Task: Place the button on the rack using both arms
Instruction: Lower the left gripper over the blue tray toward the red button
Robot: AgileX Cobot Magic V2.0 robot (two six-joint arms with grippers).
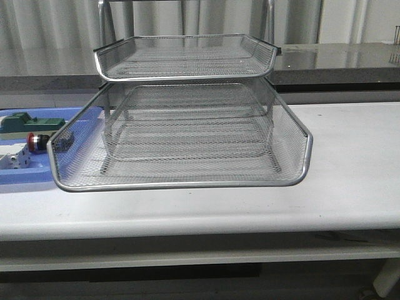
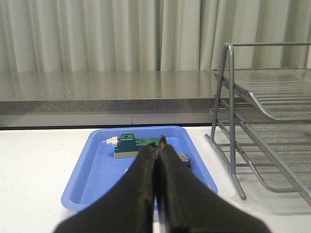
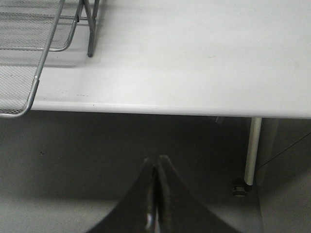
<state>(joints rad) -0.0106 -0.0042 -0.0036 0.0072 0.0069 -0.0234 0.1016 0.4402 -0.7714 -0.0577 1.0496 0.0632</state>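
The push-button switch point(image 1: 39, 141) looks small, light, rigid, best pinched across its collar, while left gripper point(image 2: 158, 145) and right gripper point(image 3: 156, 167) sit pressed together

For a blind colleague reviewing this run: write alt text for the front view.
A silver wire-mesh rack stands on a white table, its lowest tray pulled out toward the camera. At left, a blue tray holds a red-capped button, a green block and a white block.
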